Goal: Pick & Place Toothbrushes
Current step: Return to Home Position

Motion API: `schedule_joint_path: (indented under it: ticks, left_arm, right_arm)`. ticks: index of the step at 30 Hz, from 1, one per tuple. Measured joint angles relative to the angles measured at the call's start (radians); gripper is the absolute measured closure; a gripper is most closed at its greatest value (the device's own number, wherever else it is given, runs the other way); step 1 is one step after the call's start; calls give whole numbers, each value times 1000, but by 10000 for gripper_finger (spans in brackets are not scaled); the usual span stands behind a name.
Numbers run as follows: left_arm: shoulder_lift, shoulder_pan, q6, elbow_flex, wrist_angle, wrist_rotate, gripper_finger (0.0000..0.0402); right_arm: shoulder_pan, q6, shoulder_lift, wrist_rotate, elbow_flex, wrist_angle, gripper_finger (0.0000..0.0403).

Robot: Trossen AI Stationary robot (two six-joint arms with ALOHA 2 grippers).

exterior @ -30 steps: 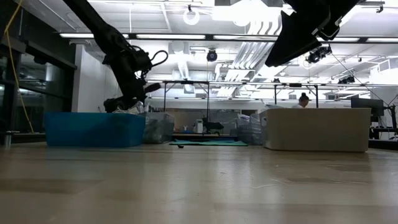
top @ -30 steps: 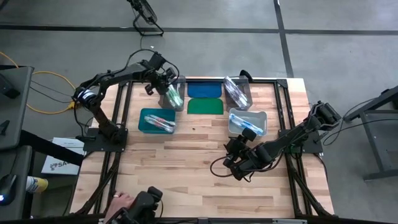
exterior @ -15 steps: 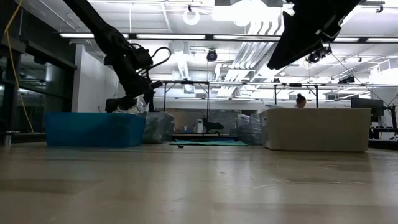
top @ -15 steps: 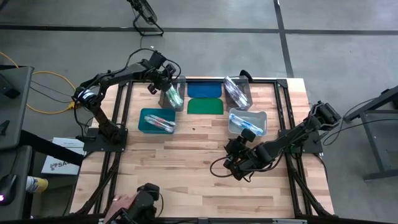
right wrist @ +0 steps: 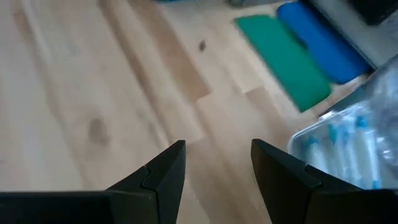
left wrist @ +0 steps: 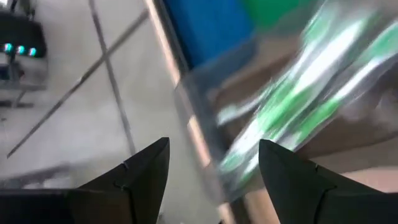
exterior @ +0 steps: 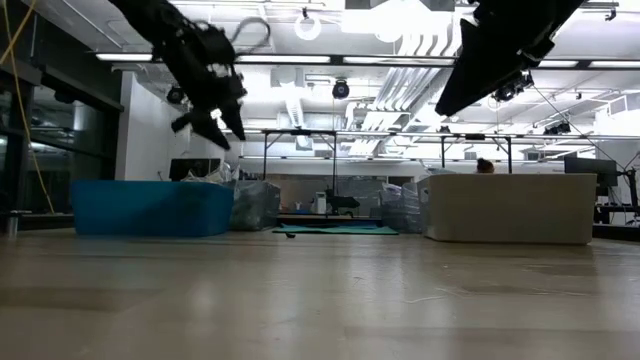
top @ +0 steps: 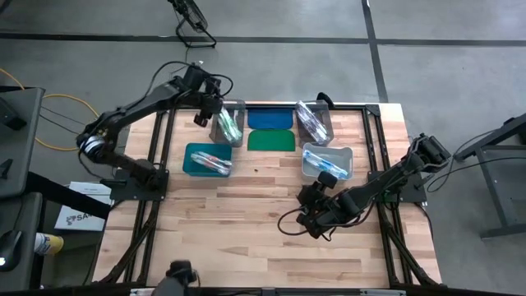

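Green-and-white toothbrushes (top: 231, 127) lie in a clear bin (top: 222, 131) at the far left; they show blurred in the left wrist view (left wrist: 292, 93). My left gripper (top: 210, 107) (left wrist: 214, 146) hangs open and empty above that bin's far-left edge, high over the table in the low view (exterior: 212, 112). More toothbrushes lie in a teal bin (top: 207, 159) and in two clear bins at the right (top: 327, 161) (top: 314, 121). My right gripper (top: 307, 215) (right wrist: 217, 146) is open and empty over bare table, nearer than the right bins.
A flat blue lid (top: 271, 118) and a flat green lid (top: 271, 141) lie between the bins; both show in the right wrist view (right wrist: 286, 59). Bare wood (top: 238, 222) fills the near half of the table. The table's frame rails run along its sides.
My left gripper has risen from just above the far-left clear bin to well over it and has gone a little toward the table's far-left corner. A person's hand at the table's near edge has drawn back out of view.
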Motion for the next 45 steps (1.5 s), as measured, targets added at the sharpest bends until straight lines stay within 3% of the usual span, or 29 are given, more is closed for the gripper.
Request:
schedule_joint_path:
  ticks: [2,5,9,11,16,20,22,25,28,32,37,45]
  left_arm:
    - [-53,-9,-35,0,-63,85,165]
    - [-124,-22,-38,0,-174,304,165]
    - [-230,-34,-7,-57,-216,638,165]
    - [-300,-55,-27,-125,-180,681,165]
    - [-505,-161,-209,-339,43,657,165]
    - [-657,-289,-391,-485,238,551,165]
    - [-713,-361,-453,-529,283,471,165]
    - [-754,-477,-522,-563,326,366,165]
    - [-748,-595,-553,-592,380,274,165]
    - [-747,-708,-574,-653,477,155,165]
    - [-834,-746,-628,-752,577,112,165]
    - [-1044,-746,-684,-829,534,79,165]
  right_arm:
    - [-3,24,0,-56,0,7,227]
    - [5,121,0,-113,0,0,227]
    - [106,207,-17,144,-54,4,227]
    - [165,282,-63,223,-100,2,227]
    - [251,351,-226,226,-272,126,227]
    - [237,117,-387,172,-442,475,227]
    - [196,-72,-453,81,-537,715,227]
    - [82,-346,-536,-164,-680,1093,227]
    - [-74,-476,-596,-396,-778,1267,227]
    - [-249,-507,-715,-550,-867,1253,227]
    - [-380,-511,-896,-698,-965,1181,227]
    - [-417,-506,-1216,-708,-1024,945,227]
